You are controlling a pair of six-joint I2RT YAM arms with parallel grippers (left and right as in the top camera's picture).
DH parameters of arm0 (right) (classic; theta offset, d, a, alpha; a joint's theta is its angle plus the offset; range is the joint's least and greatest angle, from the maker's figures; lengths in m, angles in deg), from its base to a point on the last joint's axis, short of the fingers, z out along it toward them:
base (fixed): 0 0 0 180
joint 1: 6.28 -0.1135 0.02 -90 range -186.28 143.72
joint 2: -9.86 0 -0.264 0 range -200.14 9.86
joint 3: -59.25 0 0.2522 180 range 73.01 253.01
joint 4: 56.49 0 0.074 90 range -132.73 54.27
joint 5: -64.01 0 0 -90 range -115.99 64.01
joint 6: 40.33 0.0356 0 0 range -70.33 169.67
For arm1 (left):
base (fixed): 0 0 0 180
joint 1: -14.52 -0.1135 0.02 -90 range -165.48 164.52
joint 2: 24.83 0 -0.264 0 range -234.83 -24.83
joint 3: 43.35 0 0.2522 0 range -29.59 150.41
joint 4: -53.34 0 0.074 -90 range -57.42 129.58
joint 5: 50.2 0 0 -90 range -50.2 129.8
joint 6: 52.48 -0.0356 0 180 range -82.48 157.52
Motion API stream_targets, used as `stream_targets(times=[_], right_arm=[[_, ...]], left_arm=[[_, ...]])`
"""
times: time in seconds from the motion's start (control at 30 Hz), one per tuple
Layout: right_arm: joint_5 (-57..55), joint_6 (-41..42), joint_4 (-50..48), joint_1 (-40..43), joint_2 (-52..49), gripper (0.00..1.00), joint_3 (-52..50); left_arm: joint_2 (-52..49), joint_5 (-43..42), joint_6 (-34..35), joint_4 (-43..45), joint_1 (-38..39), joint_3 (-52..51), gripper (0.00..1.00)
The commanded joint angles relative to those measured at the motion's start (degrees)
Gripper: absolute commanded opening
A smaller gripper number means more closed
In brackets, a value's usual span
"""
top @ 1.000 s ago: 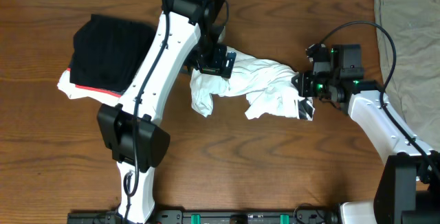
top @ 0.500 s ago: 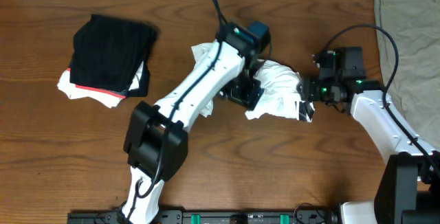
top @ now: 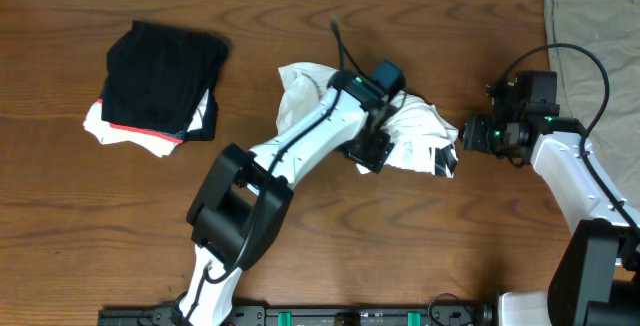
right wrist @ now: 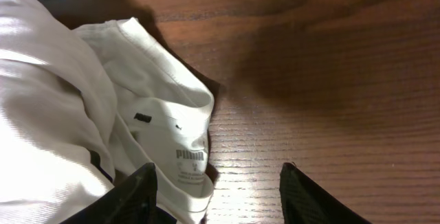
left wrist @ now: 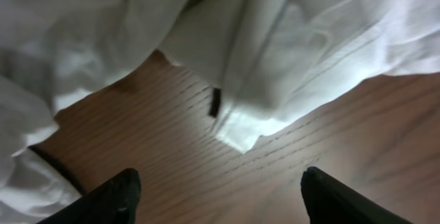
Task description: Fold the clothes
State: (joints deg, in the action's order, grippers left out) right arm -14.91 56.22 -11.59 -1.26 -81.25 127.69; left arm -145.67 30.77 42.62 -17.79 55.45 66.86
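Where the brown wooden table [top: 60,216] starts at the left, we see a folded black garment with a red edge [top: 160,71]. At centre lies the crumpled white cotton T-shirt [top: 300,91]. Our left gripper [left wrist: 220,196] hovers at its edge, jaws wide and empty. Our right gripper [right wrist: 223,196] stands open beside the labelled neckline, gripping nothing. Far right we see a flat olive-grey cloth [top: 590,36].

One white T-shirt [top: 422,128], one black garment [top: 160,78], one olive-grey cloth [top: 590,41], two tools: left tool [top: 371,153], right tool [top: 472,133].
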Motion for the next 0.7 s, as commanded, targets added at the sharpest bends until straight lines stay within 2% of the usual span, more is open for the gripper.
stream_targets(times=[0.0,0.23,0.67], right_arm=[[-0.1,0.0,0.4,0.4,-0.3,0.56,1.0],[-0.1,0.0,0.4,0.4,-0.3,0.57,1.0],[-0.1,0.0,0.6,0.4,-0.3,0.57,1.0]], left_arm=[[0.6,5.8,3.1,0.0,1.2,0.0,0.75],[0.6,6.3,3.8,1.5,3.1,-1.8,0.74],[0.6,7.0,6.4,10.6,4.8,-8.7,0.75]])
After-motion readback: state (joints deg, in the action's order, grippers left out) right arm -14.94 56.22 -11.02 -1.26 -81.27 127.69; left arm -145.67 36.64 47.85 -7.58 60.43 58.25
